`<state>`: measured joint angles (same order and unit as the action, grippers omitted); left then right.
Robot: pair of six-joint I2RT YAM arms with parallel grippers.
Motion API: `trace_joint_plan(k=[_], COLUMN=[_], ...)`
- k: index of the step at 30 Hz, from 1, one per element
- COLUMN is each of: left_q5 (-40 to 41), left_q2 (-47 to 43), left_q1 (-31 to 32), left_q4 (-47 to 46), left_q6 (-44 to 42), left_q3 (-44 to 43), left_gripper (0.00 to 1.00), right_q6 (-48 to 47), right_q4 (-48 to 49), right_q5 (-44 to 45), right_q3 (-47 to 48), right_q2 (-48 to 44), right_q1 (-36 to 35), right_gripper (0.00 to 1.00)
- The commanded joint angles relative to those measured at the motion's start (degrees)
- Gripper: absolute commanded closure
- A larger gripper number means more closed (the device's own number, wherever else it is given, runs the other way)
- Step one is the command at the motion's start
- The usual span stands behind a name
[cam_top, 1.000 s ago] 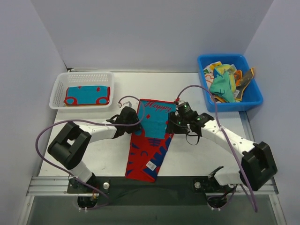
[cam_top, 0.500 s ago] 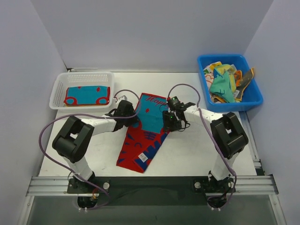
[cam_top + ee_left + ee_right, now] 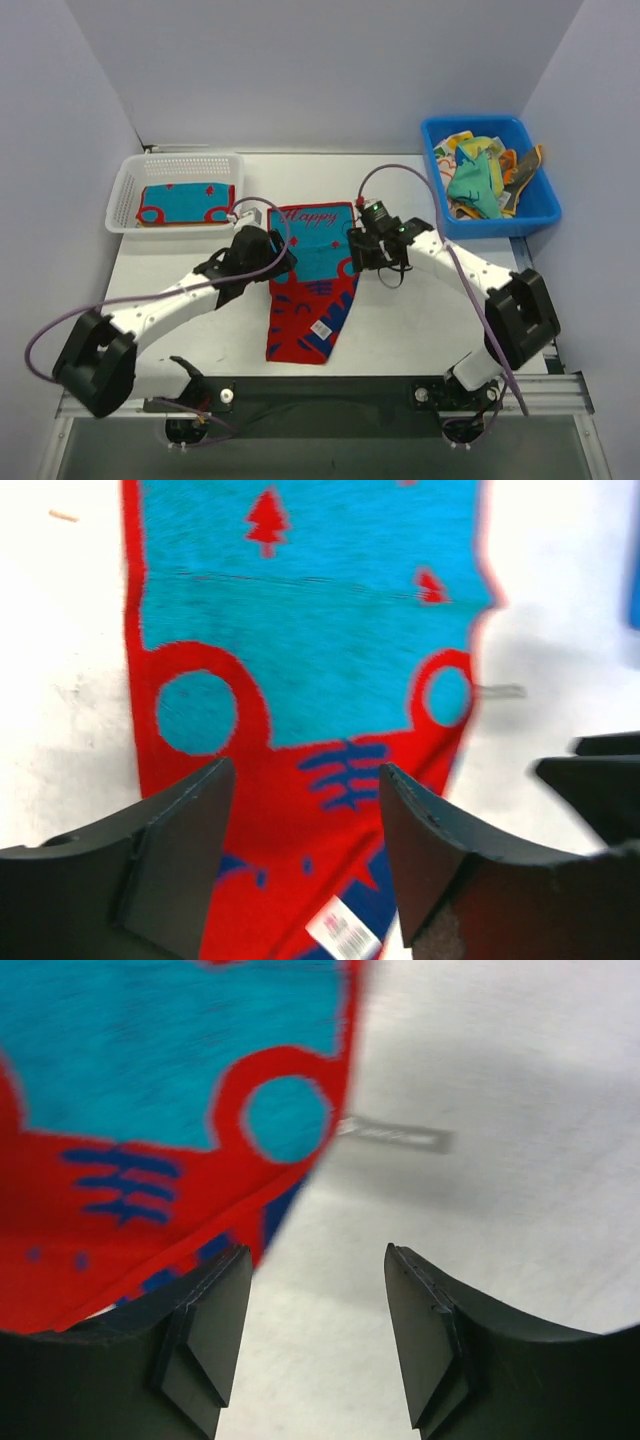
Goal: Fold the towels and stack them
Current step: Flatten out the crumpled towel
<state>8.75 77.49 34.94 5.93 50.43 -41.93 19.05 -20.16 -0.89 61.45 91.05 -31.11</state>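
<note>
A white table [image 3: 430, 310] sits between plain pale walls [image 3: 320, 70], with both arms reaching out from its near edge.

At the far left stands a white plastic mesh basket [image 3: 180, 160]. In it lies a folded teal towel with red edging [image 3: 186, 203], flat, its long side running left to right.

The left gripper [image 3: 305, 770] is at the left edge of the long red-and-blue printed towel [image 3: 310, 290]. Its black fingers [image 3: 180, 830] stand apart with nothing caught between them. Its wrist view looks down on red cloth in the gap.

That towel lies spread near the middle of the table. Its long axis runs from the far side toward the arm bases, the near end leaning slightly left. The far end carries the word "Happy" in red on a teal panel with red circles. The near half is red with blue marks and a small white label [image 3: 322, 328].

The right gripper [image 3: 318, 1250] is at the towel's right edge, level with the teal panel. Its jaws are parted too, holding nothing, with bare table in the gap.

At the far right, a blue plastic bin [image 3: 500, 222] holds a heap of crumpled colourful towels [image 3: 478, 178].
</note>
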Motion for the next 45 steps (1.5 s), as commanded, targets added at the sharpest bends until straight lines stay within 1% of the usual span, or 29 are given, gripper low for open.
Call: trace_joint_plan(k=[1, 3, 4, 5, 6, 7, 10, 11, 14, 15, 18, 25, 29, 31, 32, 34, 35, 36, 37, 38, 39, 41, 42, 44, 45], left_q5=[5.03, 5.22, 5.22, 5.22, 4.96, 3.91, 2.07, 1.71, 0.92, 0.74, 0.30, -0.84, -1.90, -1.99, -1.81, -1.99, -1.99, -1.90, -1.90, -1.99, -1.90, -2.07, -2.25, -2.25, -2.08], left_q2=[-9.19, -11.83, -13.23, -13.77, -13.77, -13.60, -10.97, -10.35, -9.47, -9.38, -8.07, -3.58, -1.74, -0.86, -0.51, 1.07, 1.69, 3.44, 4.41, 5.46, 7.82, 9.95, 12.05, 13.73, 15.04], left_q1=[2.76, 3.38, 3.56, 3.56, 3.56, 3.38, 3.47, 3.56, 3.65, 3.65, 3.65, 3.56, 3.47, 3.47, 3.56, 3.12, 2.94, 2.77, 2.51, 1.89, 1.45, -0.12, -0.57, -1.45, -2.06], left_q4=[8.03, 8.74, 8.74, 8.48, 6.65, 5.85, 4.44, 4.78, 4.27, 2.09, 0.75, -0.22, -1.10, -1.45, -1.63, -2.94, -3.29, -4.34, -4.79, -5.14, -5.14, -5.14, -7.32, -7.87, -8.22], left_q6=[-2.18, -2.01, -1.83, -1.66, -1.66, -1.66, -1.57, -1.31, 0.45, 0.63, 1.51, 2.91, 3.53, 3.79, 3.88, 4.14, 4.06, 3.88, 3.53, 3.18, 2.40, 1.77, 1.34, 1.25, 1.24], left_q3=[-0.01, 2.28, 5.08, 6.32, 7.73, 9.22, 9.76, 9.76, 11.60, 13.52, 15.04, 15.13, 15.13, 15.13, 15.04, 14.86, 14.17, 13.55, 13.02, 12.23, 10.14, 7.93, 6.18, 4.41, 3.79], left_gripper=[0.29, 0.28, 0.27, 0.27, 0.27, 0.27, 0.28, 0.29, 0.34, 0.35, 0.40, 0.53, 0.54, 0.55, 0.62, 0.66, 0.72, 0.76, 0.78, 0.81, 0.88, 0.91, 0.95, 0.99, 0.99], right_q6=[0.46, 2.92, 3.71, 5.02, 5.29, 5.38, 3.55, 2.84, 0.21, -0.24, -1.47, -2.44, -2.61, -2.61, -2.53, -2.79, -2.79, -3.05, -3.57, -3.93, -4.28, -5.33, -5.69, -6.13, -5.95], right_q4=[-6.55, -7.60, -7.96, -8.14, -8.49, -8.58, -9.19, -9.54, -10.25, -10.33, -11.12, -12.18, -13.06, -14.11, -14.55, -14.82, -14.82, -14.73, -14.64, -14.38, -14.12, -13.15, -12.97, -12.45, -12.18], right_q5=[2.21, 1.68, 1.50, 1.24, -0.07, -0.60, -1.14, -1.14, -1.84, -2.27, -2.28, -2.37, -2.81, -1.32, -0.88, 0.00, 0.18, 0.62, 0.62, 0.62, 0.62, 2.64, 2.99, 3.87, 4.13], right_q3=[1.57, 1.13, 1.04, 1.13, 1.39, 1.83, 4.46, 5.34, 8.06, 8.77, 9.82, 10.88, 11.15, 10.97, 10.28, 9.04, 8.17, 6.85, 6.23, 5.70, 4.83, 4.29, 4.29, 4.29, 4.12], right_q2=[-5.52, -6.31, -6.14, -5.10, -4.22, -3.25, 0.88, 1.93, 5.01, 6.41, 9.31, 13.19, 14.33, 15.04, 15.56, 16.00, 16.18, 16.18, 16.18, 15.92, 15.66, 14.96, 14.69, 13.64, 13.02], right_q1=[-10.41, -15.18, -19.21, -21.25, -22.92, -26.42, -30.75, -32.85, -35.68, -36.73, -37.70, -38.67, -38.85, -38.24, -37.80, -36.48, -34.73, -33.76, -32.79, -30.09, -28.75, -25.94, -23.32, -20.93, -18.57], right_gripper=[0.44, 0.43, 0.43, 0.44, 0.44, 0.44, 0.46, 0.46, 0.47, 0.48, 0.50, 0.52, 0.52, 0.52, 0.51, 0.52, 0.54, 0.55, 0.60, 0.62, 0.64, 0.71, 0.74, 0.85, 0.89])
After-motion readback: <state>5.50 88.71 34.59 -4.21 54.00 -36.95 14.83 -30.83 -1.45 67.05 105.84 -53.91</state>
